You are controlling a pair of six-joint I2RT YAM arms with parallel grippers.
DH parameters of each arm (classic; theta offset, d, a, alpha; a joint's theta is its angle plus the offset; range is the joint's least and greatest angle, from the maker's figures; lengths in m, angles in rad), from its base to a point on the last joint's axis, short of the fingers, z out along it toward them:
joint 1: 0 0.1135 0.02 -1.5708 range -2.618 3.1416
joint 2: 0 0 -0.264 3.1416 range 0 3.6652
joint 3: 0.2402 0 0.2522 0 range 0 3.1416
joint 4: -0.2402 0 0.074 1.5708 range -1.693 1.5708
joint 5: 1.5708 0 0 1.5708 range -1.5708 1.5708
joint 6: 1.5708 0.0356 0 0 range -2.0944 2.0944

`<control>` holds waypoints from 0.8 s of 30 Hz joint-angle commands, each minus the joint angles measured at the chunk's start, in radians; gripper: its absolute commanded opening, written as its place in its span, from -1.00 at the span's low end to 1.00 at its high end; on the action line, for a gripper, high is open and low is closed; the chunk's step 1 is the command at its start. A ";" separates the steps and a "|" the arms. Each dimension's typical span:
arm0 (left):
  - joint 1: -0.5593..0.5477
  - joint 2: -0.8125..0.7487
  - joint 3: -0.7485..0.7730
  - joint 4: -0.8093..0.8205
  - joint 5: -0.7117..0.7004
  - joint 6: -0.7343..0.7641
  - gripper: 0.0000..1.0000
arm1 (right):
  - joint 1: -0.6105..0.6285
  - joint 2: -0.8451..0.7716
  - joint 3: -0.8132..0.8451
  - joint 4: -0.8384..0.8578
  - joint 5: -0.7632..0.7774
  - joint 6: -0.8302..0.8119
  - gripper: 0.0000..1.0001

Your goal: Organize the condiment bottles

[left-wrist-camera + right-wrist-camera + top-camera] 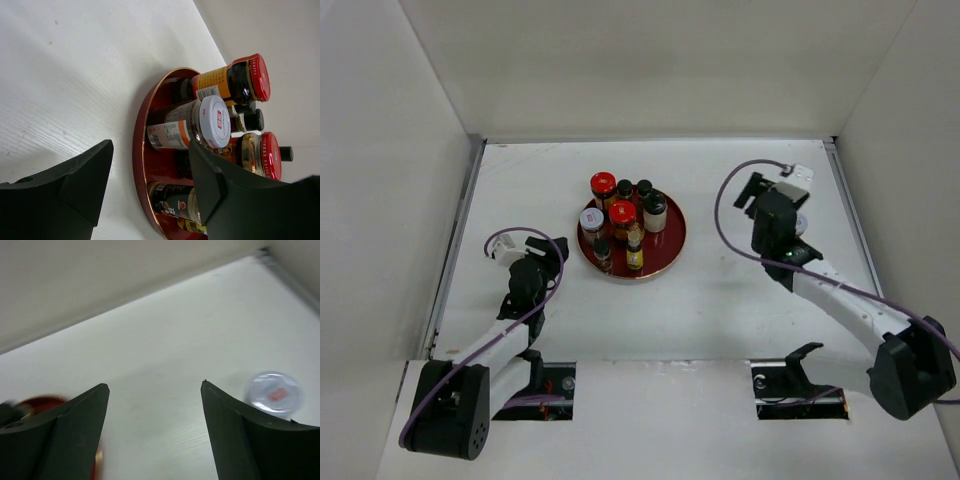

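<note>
The tray (672,240) sits on the counter (720,300) a little left of centre, with the bottles (622,216) crowded upright on it. One jar (803,222) stands apart, far right, near the right pincer (155,385). The left pincer (151,145) lies left of the tray.

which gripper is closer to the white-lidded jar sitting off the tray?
Right. The white-lidded jar stands on the table just outside the fingers of the right gripper. The left gripper is far off, beyond the red tray.
</note>
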 commanded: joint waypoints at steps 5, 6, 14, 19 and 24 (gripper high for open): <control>-0.017 -0.010 0.009 0.050 -0.001 0.003 0.20 | -0.286 0.092 -0.043 -0.077 0.182 0.090 0.81; -0.022 -0.007 0.009 0.051 -0.008 0.004 0.20 | -0.307 0.123 -0.040 -0.079 0.191 0.101 0.84; -0.048 0.042 0.020 0.078 -0.014 0.006 0.20 | -0.412 0.275 0.021 -0.096 0.069 0.136 0.89; -0.044 0.012 0.013 0.070 -0.020 0.011 0.20 | -0.423 0.341 0.038 -0.090 -0.010 0.150 0.82; -0.045 0.020 0.015 0.072 -0.019 0.011 0.20 | -0.415 0.361 0.045 -0.082 -0.045 0.156 0.78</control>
